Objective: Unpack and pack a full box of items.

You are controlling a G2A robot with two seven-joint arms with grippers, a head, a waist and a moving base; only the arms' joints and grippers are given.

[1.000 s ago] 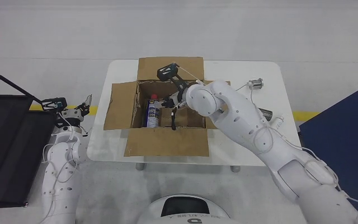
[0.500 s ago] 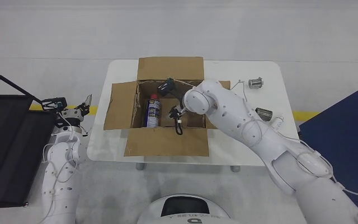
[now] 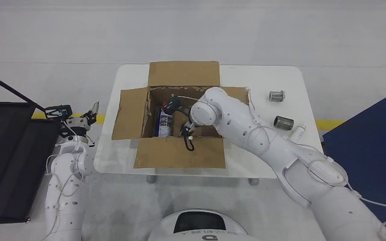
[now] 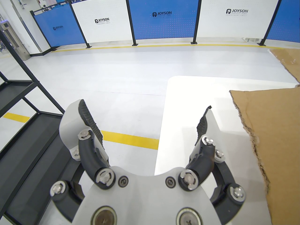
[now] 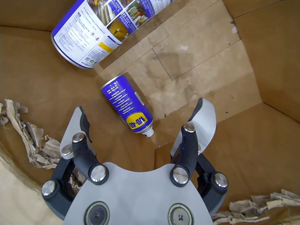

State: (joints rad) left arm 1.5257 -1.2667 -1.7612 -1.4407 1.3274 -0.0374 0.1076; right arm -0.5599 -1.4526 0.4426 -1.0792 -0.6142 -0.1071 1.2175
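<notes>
Inside the box the right gripper holds its jaws spread over a small spray can. At nine o'clock off the desk, the left gripper has jaws spread, empty.

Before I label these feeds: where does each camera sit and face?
Top: above the arms, looking down on table, box; both arms show.
Left wrist: beside the table, facing floor, fence; open left tool.
Right wrist: inside the box, facing big can, small can; open right tool.
Shared: top, right wrist show the big can.
</notes>
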